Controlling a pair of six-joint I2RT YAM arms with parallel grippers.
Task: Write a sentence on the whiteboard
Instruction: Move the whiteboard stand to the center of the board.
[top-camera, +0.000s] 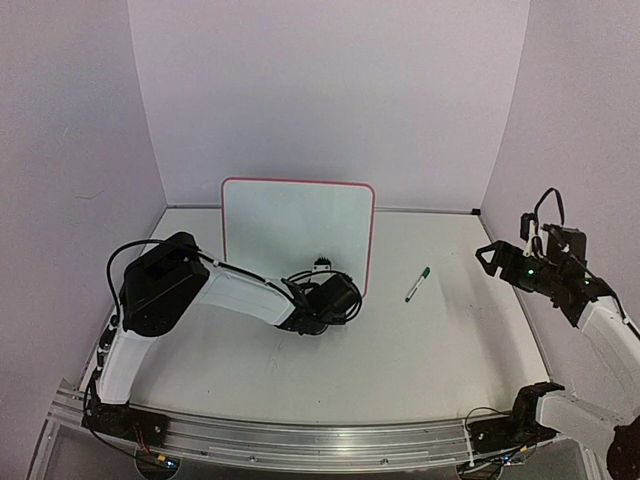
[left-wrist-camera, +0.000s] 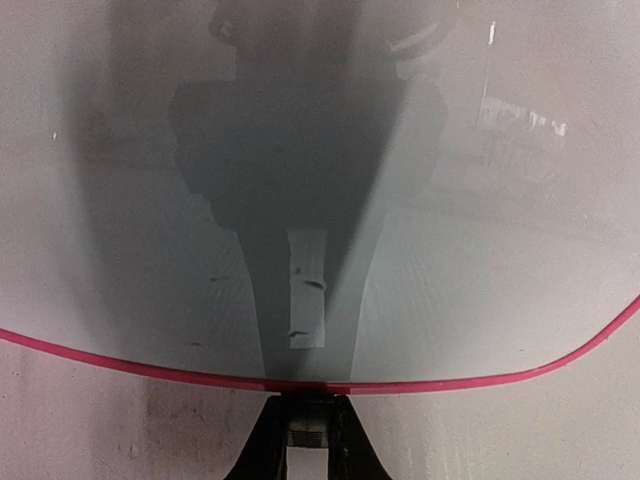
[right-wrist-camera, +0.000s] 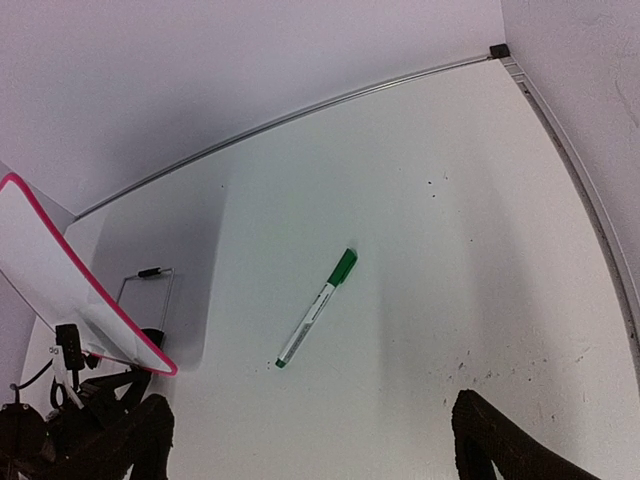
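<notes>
We cannot tell if our left claw (left-wrist-camera: 308, 420) grips the whiteboard's (top-camera: 295, 225) lower edge; our right claw (right-wrist-camera: 308, 425) hangs released near the table's (top-camera: 430, 350) right edge.

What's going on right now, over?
Whiteboard blank. Left gripper at its bottom edge, grip unclear. Right gripper open, empty. Green marker lying on table.

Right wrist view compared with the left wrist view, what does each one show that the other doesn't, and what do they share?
Only the right wrist view: the green marker lying on the table, ahead of the open right gripper, plus the table's back edge and corner. Only the left wrist view: the whiteboard face up close, blank apart from faint smudges and a dark shadow. Both: the whiteboard with its red frame, no writing visible in either.
</notes>
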